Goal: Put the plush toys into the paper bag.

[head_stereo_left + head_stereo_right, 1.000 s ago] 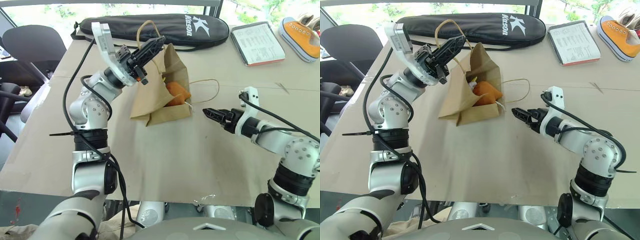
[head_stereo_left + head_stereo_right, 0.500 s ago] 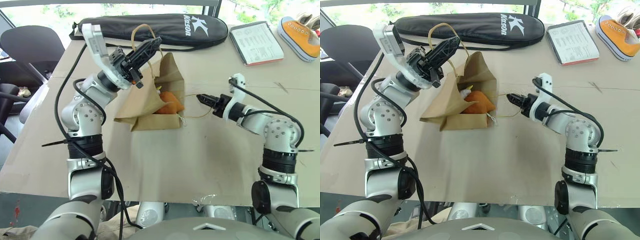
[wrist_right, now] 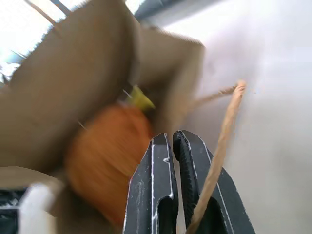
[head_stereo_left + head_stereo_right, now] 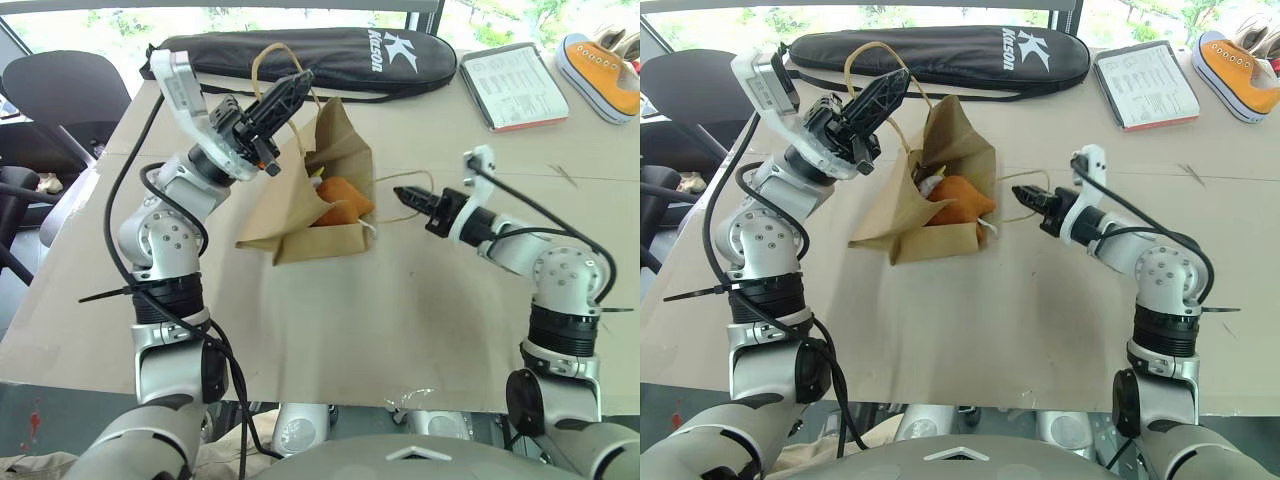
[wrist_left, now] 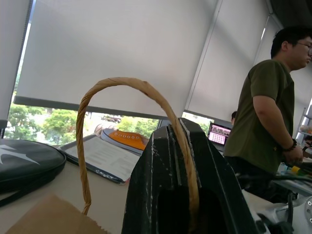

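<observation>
Two plush toys (image 4: pixel 955 200), light and squashy, sit inside the paper bag (image 4: pixel 940 190), thin and crumple-prone, lying open on the bench (image 4: pixel 990 320). Left gripper (image 4: pixel 285 100) jaws clenched on one twine handle (image 4: pixel 268 62), the sensible hold; right gripper (image 4: pixel 1025 200) jaws clenched beside the other handle, grip uncertain.

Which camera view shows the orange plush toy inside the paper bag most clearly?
The right eye view: the orange plush toy sits sharp in the open mouth of the paper bag. The left eye view shows it similarly. The right wrist view shows it blurred; the left wrist view shows a bag handle.
</observation>
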Controlling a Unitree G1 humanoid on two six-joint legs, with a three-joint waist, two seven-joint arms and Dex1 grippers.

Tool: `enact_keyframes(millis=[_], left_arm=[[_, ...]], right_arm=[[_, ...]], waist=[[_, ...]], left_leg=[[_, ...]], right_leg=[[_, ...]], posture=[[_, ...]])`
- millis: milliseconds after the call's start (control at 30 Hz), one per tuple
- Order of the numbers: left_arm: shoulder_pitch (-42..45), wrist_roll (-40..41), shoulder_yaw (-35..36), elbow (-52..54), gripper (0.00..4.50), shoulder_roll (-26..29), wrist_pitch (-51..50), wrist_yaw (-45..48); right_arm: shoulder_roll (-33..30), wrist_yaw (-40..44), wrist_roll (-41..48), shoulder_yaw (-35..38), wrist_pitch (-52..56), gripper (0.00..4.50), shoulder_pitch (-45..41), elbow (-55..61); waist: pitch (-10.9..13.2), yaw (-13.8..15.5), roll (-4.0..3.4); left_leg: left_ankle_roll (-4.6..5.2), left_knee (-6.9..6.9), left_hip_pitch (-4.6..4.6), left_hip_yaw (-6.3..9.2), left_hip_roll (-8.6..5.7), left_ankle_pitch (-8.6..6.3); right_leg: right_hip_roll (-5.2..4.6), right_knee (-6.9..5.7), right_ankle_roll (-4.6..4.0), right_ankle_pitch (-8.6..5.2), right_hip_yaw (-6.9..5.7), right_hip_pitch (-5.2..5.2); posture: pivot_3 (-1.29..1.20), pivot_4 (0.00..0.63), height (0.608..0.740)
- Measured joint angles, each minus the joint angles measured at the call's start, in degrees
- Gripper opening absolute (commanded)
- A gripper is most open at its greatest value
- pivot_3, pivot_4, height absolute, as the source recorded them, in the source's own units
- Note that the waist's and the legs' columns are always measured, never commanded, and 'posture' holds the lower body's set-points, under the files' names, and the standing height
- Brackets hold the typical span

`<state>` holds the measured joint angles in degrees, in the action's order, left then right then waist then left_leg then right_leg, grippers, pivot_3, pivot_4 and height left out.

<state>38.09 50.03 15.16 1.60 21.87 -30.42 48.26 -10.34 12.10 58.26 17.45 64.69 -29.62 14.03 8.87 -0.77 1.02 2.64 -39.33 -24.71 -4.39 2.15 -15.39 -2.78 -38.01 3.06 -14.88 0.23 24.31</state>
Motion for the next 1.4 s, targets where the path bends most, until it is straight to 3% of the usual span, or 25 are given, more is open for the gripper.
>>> enact_keyframes(millis=[167, 367, 533, 667, 800, 933, 1167, 1300, 1400], left_arm=[[3.22, 0.85, 0.06, -1.31, 0.0, -1.31, 0.14, -0.56], [7.73, -0.72, -0.93, -8.12, 0.0, -3.7, 2.66, 0.86], [12.2, -4.26, -2.58, -14.65, 0.0, -4.42, 6.11, 3.91], [12.02, -10.66, -6.38, -20.17, 0.0, -4.71, 10.15, 6.19], [8.93, -16.54, -10.04, -23.71, 0.0, -5.39, 13.52, 7.84], [8.77, -18.36, -10.68, -24.72, 0.0, -5.3, 15.13, 8.84], [8.97, -18.45, -8.34, -26.61, 0.0, -3.02, 15.8, 9.93], [9.26, -18.55, -8.38, -27.15, 0.0, -2.91, 15.82, 10.78], [9.45, -18.58, -8.4, -27.31, 0.0, -2.88, 15.82, 10.88]], right_arm=[[-3.42, -4.39, 14.11, 5.27, -0.24, 0.07, -5.95, 6.0], [-10.46, -13.32, 27.23, 5.73, -3.59, 0.07, -11.73, 7.87], [-16.51, -17.95, 31.55, 3.78, -6.29, 0.07, -16.17, 8.13], [-21.54, -18.49, 27.99, -0.98, -5.93, 0.07, -11.94, 10.38], [-26.15, -15.64, 20.06, -8.23, -4.23, 1.78, -6.84, 12.08], [-29.93, -13.17, 16.81, -9.25, -4.15, 3.74, -6.88, 15.18], [-40.31, -9.07, 22.84, -2.47, -3.29, 3.74, -2.18, 18.62], [-48.54, -5.72, 28.14, 6.76, -2.17, 3.74, 7.4, 19.73], [-51.71, -2.96, 27.86, 12.84, -1.54, 2.8, 13.18, 20.13]], waist=[[0.0, 0.02, 0.0], [0.0, 0.01, 0.0], [-0.01, 0.02, 0.01], [-0.02, 0.05, 0.03], [-0.01, 0.0, 0.02], [-0.01, 0.12, 0.02], [-0.01, 0.37, 0.03], [0.0, 1.07, 0.05], [0.0, 1.39, 0.05]], left_leg=[[0.0, -0.01, 0.02, 0.03, 0.0, 0.0], [0.01, -0.03, 0.01, 0.0, -0.02, 0.0], [0.01, -0.02, 0.01, 0.0, -0.02, 0.0], [0.02, -0.02, 0.02, 0.03, -0.01, -0.01], [0.02, -0.03, -0.03, -0.02, -0.01, -0.01], [0.02, -0.03, -0.04, 0.03, 0.01, -0.01], [0.03, -0.04, -0.03, 0.07, 0.0, -0.02], [0.06, -0.07, -0.03, 0.15, -0.01, -0.03], [0.06, -0.09, 0.03, 0.17, -0.01, -0.03]], right_leg=[[0.0, 0.0, 0.0, 0.0, -0.03, -0.03], [0.0, 0.01, 0.0, 0.0, -0.03, -0.04], [0.0, 0.04, 0.0, 0.0, -0.03, -0.04], [0.0, 0.06, 0.0, 0.0, -0.05, -0.1], [-0.01, 0.05, 0.0, 0.0, 0.0, -0.03], [0.0, 0.05, 0.0, 0.0, -0.04, -0.02], [-0.05, 0.09, 0.0, 0.0, -0.08, -0.1], [-0.09, 0.16, 0.0, 0.0, -0.19, -0.2], [-0.08, 0.15, 0.0, 0.0, -0.2, -0.27]], posture=[[0.0, 0.15, 0.74], [0.0, 0.15, 0.74], [0.0, 0.15, 0.74], [0.0, 0.15, 0.74], [0.0, 0.15, 0.74], [0.0, 0.15, 0.74], [0.0, 0.15, 0.74], [0.0, 0.15, 0.74], [0.0, 0.15, 0.74]])
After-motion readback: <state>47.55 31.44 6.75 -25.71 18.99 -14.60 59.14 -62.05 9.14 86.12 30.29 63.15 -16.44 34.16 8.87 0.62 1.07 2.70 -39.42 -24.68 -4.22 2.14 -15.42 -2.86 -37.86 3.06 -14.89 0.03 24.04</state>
